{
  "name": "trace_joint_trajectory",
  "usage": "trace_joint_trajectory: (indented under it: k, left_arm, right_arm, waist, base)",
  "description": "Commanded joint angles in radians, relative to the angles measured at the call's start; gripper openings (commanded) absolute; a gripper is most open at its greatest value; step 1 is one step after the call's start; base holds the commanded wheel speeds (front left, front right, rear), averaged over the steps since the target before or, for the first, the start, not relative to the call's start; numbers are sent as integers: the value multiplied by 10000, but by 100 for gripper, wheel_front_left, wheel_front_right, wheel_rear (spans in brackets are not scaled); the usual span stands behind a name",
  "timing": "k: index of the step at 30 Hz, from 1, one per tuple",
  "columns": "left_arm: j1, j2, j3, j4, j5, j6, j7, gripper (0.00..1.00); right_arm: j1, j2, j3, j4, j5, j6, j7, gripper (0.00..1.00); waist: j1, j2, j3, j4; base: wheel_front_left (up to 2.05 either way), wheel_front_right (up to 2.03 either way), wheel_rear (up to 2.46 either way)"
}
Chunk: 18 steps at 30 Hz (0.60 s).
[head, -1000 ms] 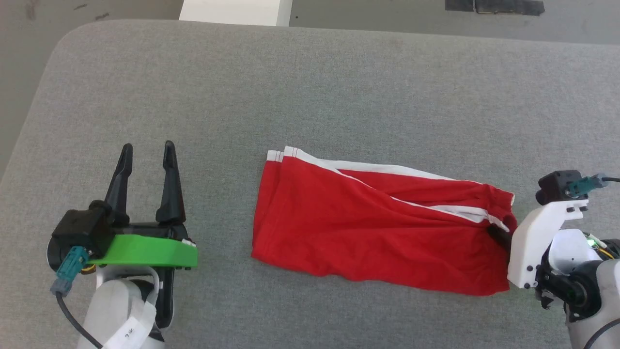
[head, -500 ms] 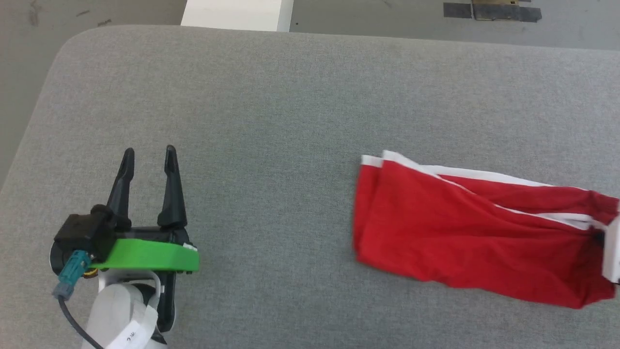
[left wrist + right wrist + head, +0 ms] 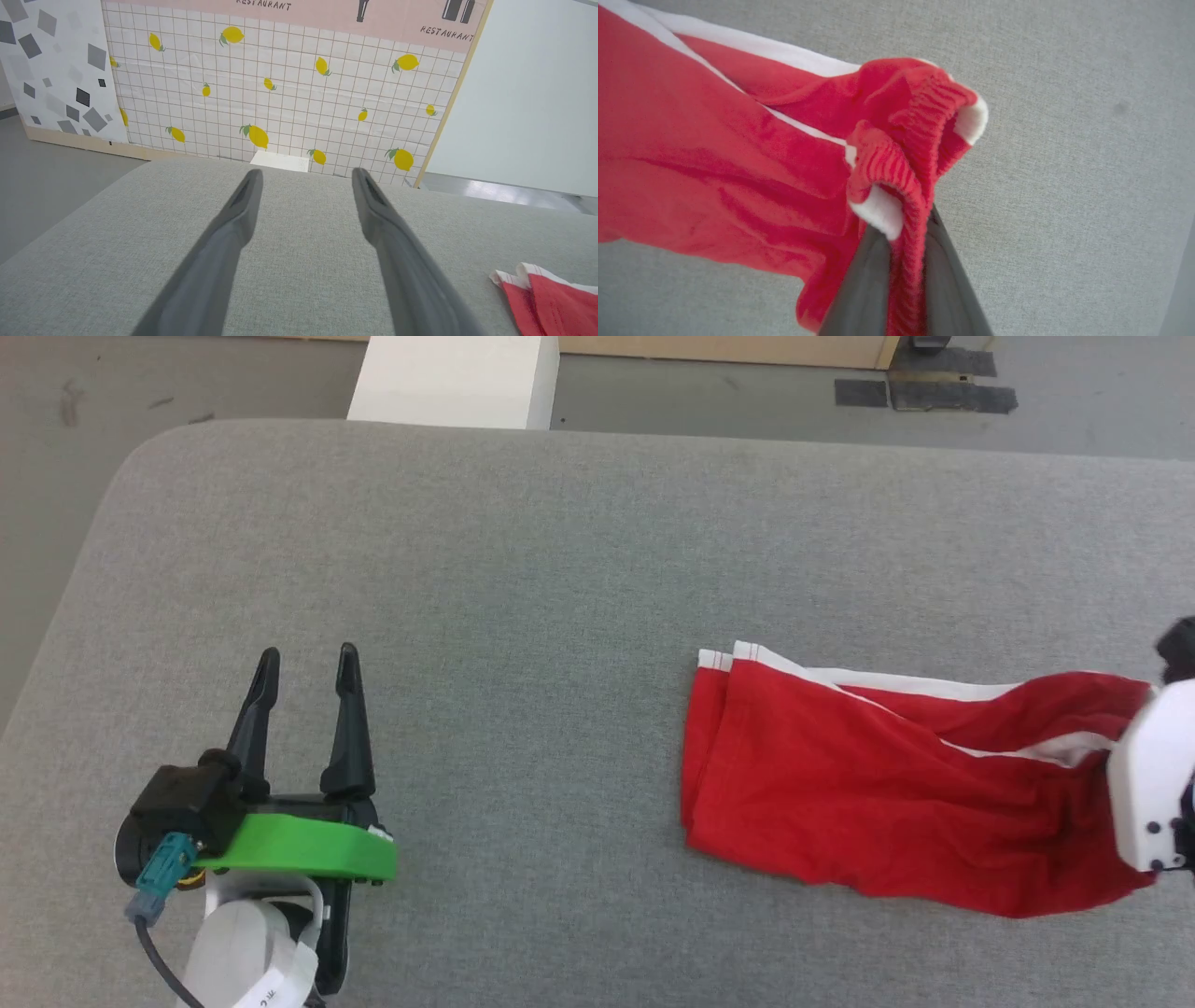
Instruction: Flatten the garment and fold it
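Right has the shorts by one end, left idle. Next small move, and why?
Probably carry the held end left with the right gripper, toward the white-banded hem end of the garment. The right gripper is shut on the waistband, holding that end bunched, while the left is open over bare table, well apart from the cloth. No second grip looks needed to fold it over.

"RESTAURANT" stands twice in dark capitals on the pink band [image 3: 317,11] atop the lemon-patterned tiled wall panel [image 3: 289,93]. One is at the upper centre of the left wrist view, clipped by the frame edge, and the other at upper right. In the head view's lower left, a white strap [image 3: 271,985] on the arm below the left gripper [image 3: 309,651] bears small dark print, too blurred to read.
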Motion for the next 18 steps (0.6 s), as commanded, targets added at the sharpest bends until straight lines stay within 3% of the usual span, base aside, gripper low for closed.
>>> trace_joint_trajectory:
  k: [1,8,18]
  left_arm:
    - [155,-19,-6,9,94,-55,-45,100]
    - [233,-47,-9,-2,92,-66,-45,100]
    - [128,-77,-92,25,60,-75,-45,100]
  right_arm:
    - [-113,-10,193,-309,173,-19,198,0]
    - [-386,425,1122,-1030,563,-19,575,0]
    - [-1172,1400,2612,-231,803,-19,-95,0]
  waist:
    - [0,0,-48,-40]
    - [0,0,-51,-32]
    - [0,0,176,212]
  base:
    - [0,0,0]
    - [0,0,0]
    - [0,0,0]
